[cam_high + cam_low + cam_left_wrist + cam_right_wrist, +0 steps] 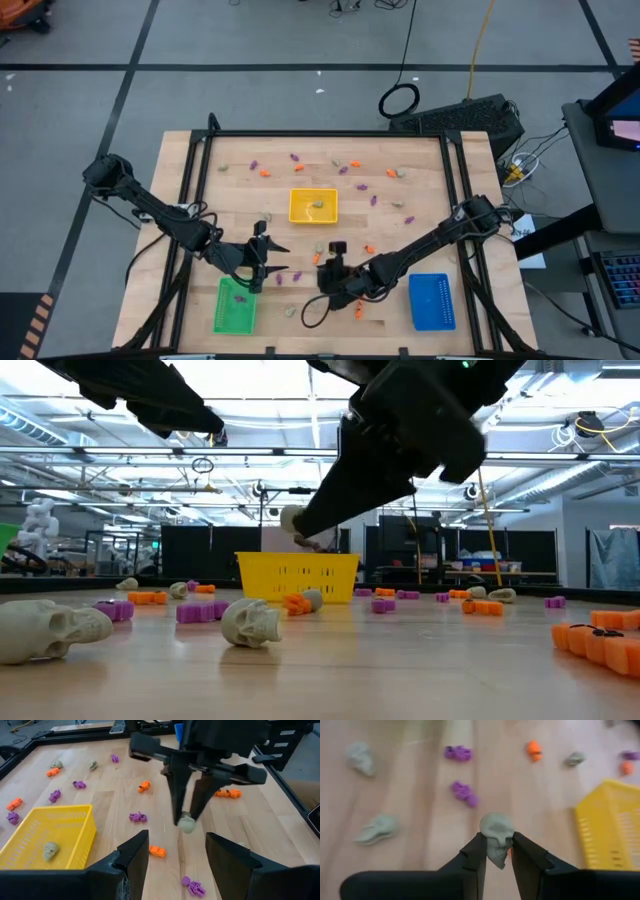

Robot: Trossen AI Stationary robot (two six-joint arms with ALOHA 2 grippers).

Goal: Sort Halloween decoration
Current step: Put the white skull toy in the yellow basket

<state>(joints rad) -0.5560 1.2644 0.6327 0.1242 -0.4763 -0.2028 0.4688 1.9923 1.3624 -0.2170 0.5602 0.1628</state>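
Note:
Small orange, purple and pale skull trinkets lie scattered on the wooden table (400, 230). My right gripper (496, 854) hovers near the table's middle (333, 268), shut on one pale skull (496, 836), which also shows in the left wrist view (187, 824) and the low view (292, 519). My left gripper (177, 857) is open and empty, just left of it (262, 250), above the green tray (235, 308). A pale skull (316, 207) lies in the yellow tray (296, 213), and a purple trinket (238, 298) lies in the green tray. My right gripper pinches the pale skull's lower part (497, 855) between its two fingertips (476, 851). The fingers come from above, pointing down (181, 795). The skull sits at the fingers' free ends, lifted clear of the table.
The blue tray (432, 300) stands near the table's right near corner. Loose trinkets lie between the trays and along the far side, with skulls (250, 622) and purple pieces (200, 612) near the front edge. A raised black frame (330, 134) borders the table.

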